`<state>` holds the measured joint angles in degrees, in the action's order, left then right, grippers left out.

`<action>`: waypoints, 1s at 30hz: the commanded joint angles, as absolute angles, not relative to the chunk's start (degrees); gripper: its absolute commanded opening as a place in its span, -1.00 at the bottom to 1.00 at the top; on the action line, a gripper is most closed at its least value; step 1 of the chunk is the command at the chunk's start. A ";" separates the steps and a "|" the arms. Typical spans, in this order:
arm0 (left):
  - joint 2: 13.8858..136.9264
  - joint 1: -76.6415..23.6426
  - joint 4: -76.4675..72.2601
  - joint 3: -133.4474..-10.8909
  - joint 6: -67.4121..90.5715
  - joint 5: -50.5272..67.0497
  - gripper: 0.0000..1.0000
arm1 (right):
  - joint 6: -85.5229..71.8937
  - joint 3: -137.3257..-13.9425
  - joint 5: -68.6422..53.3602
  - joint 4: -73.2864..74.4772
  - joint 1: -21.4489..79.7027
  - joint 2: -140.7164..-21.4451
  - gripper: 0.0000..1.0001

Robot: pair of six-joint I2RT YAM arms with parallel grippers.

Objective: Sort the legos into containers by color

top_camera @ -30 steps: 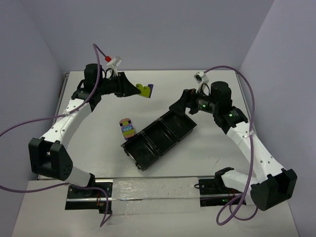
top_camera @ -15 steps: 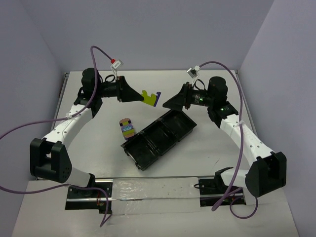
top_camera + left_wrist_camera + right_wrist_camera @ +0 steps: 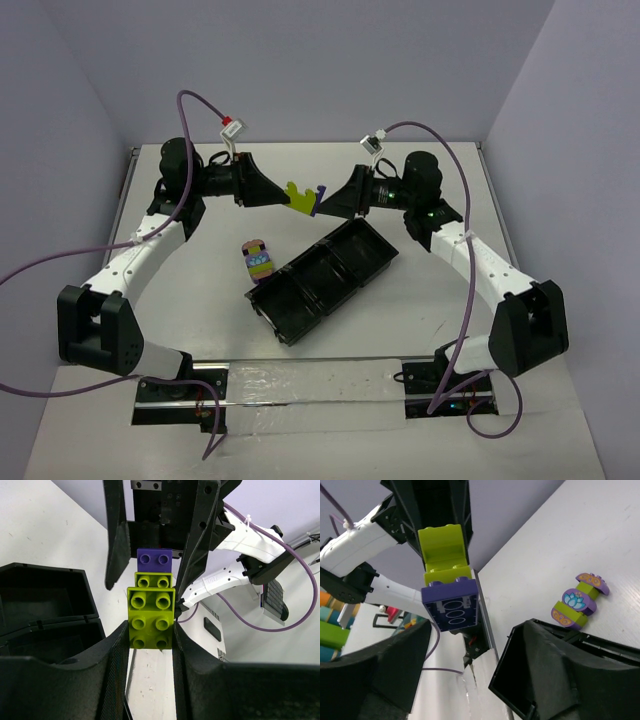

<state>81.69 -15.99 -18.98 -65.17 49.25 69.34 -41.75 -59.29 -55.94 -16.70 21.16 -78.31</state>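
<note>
The left jaws are shut tight on a short stack of legos [image 3: 303, 197], lifted clear of the bench [image 3: 430, 310]. In the overhead view the stack hangs at about 12 o'clock from the black tray [image 3: 268, 319], between the two arms. The left arm [image 3: 150, 232] reaches in from 9 o'clock and the right arm [image 3: 470, 255] from 3 o'clock, so their tips nearly meet at the stack.

Seen from the left wrist, the stack runs away from the camera. A larger yellow-green brick [image 3: 151, 617] is nearest, pinched on both sides by the left jaws. Beyond it come a smaller yellow-green brick [image 3: 153, 581] and a purple brick [image 3: 154, 558] at the far end. The right jaws stand open around that far end, one side at 3 o'clock and the other at 9 o'clock. The 3 o'clock side lies against or just beside the bricks, while the 9 o'clock side is plainly apart from them, so the right jaws grip nothing. From the right wrist, the purple brick's underside faces the camera.

A multicoloured block [image 3: 258, 258] of purple and yellow-green pieces lies flat on the bench at about 9 o'clock from the tray — near its left corner, not touching it. The tray sits diagonally, its three compartments in a row running from 8 o'clock to 2 o'clock.
</note>
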 commanded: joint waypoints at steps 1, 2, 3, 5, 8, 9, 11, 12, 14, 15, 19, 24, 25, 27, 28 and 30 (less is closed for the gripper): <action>80.05 -15.93 -23.93 -65.24 50.25 70.89 -1.00 | -44.49 -62.18 -57.55 -24.14 21.69 -79.08 0.46; 79.98 -15.99 -23.99 -65.30 50.19 71.01 -1.00 | -45.06 -62.06 -57.74 -24.59 21.62 -79.27 0.41; 79.98 -16.00 -23.99 -65.22 50.27 71.02 -1.00 | -45.42 -61.97 -57.91 -25.11 21.71 -79.53 0.39; 79.81 -16.00 -23.99 -65.13 50.27 71.02 -1.00 | -45.95 -62.13 -58.26 -26.16 21.79 -80.14 0.31; 79.64 -16.08 -23.99 -64.84 50.27 70.93 -1.00 | -47.23 -62.44 -59.33 -27.82 22.19 -81.04 0.29; 79.70 -16.08 -23.99 -64.72 50.27 70.93 -1.00 | -47.77 -62.62 -59.75 -28.42 22.37 -81.46 0.30; 79.80 -16.20 -23.99 -64.66 50.30 71.02 -1.00 | -47.87 -63.01 -60.09 -28.42 22.85 -82.14 0.33; 79.80 -16.24 -23.99 -64.62 50.34 71.02 -1.00 | -47.60 -63.37 -60.17 -28.11 23.20 -82.34 0.37; 79.89 -16.26 -23.99 -64.60 50.36 70.98 -1.00 | -46.96 -63.93 -60.00 -26.73 23.73 -82.60 0.39; 79.89 -16.26 -23.99 -64.60 50.36 70.93 -1.00 | -46.54 -64.31 -59.91 -26.17 24.04 -82.70 0.39; 79.96 -16.26 -24.08 -64.73 50.51 70.84 -1.00 | -46.03 -64.41 -59.42 -25.79 24.35 -82.73 -0.14; 80.33 -16.35 -24.25 -64.95 50.69 71.00 -1.00 | -46.46 -63.57 -58.13 -25.93 24.26 -82.28 -0.98; 80.44 -16.29 -24.26 -64.90 50.61 71.02 -1.00 | -46.55 -62.96 -58.04 -26.35 24.10 -82.05 -0.99; 80.42 -16.26 -24.34 -64.86 50.54 71.02 -1.00 | -46.33 -61.32 -57.67 -26.88 23.24 -81.08 -1.00; 80.38 -16.26 -23.96 -64.91 50.28 71.02 -1.00 | -46.36 -60.38 -57.49 -27.11 22.49 -80.11 -1.00; 80.00 -16.09 -23.14 -64.95 49.51 71.02 -1.00 | -46.65 -58.42 -57.47 -27.75 20.80 -78.44 -1.00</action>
<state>81.65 -15.99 -20.80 -64.10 50.46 69.67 -46.89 -61.30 -59.14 -24.87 23.50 -82.47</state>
